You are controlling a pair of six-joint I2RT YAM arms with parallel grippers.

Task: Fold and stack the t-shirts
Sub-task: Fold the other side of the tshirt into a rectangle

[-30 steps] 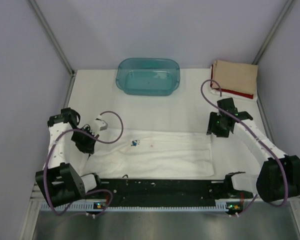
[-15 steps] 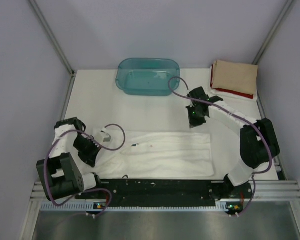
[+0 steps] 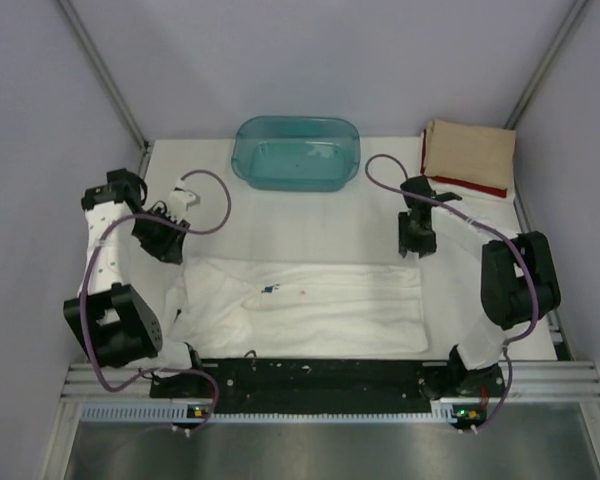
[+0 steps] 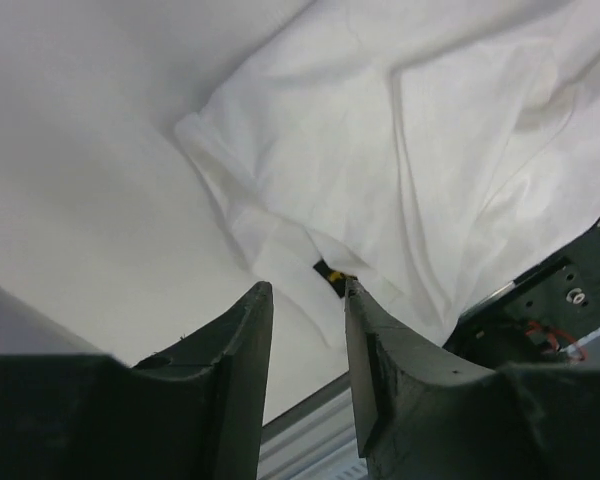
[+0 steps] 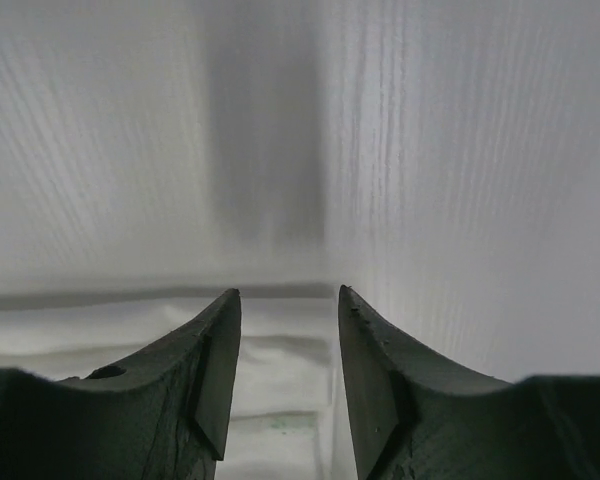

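A white t-shirt (image 3: 320, 305) lies folded into a long band across the front of the table, with a bit of its print (image 3: 268, 290) showing. My left gripper (image 3: 170, 248) hovers open over the shirt's far left corner. In the left wrist view the left gripper (image 4: 302, 290) holds nothing, and below it lie the rumpled white t-shirt (image 4: 430, 150) and a small black-and-yellow tag (image 4: 330, 272). My right gripper (image 3: 417, 245) points down at the shirt's far right corner. In its own view the right gripper (image 5: 287, 295) is open and empty above the shirt's edge (image 5: 280, 350). A folded tan t-shirt (image 3: 470, 150) rests on a red t-shirt (image 3: 475, 187) at the back right.
A translucent teal tub (image 3: 296, 152) stands at the back centre. Grey walls close in the table on three sides. The black rail (image 3: 310, 375) carrying the arm bases runs along the front edge, right below the white shirt.
The left gripper has opened, let go of the shirt's left end and moved back. The right gripper closed a little and came to the far right corner.
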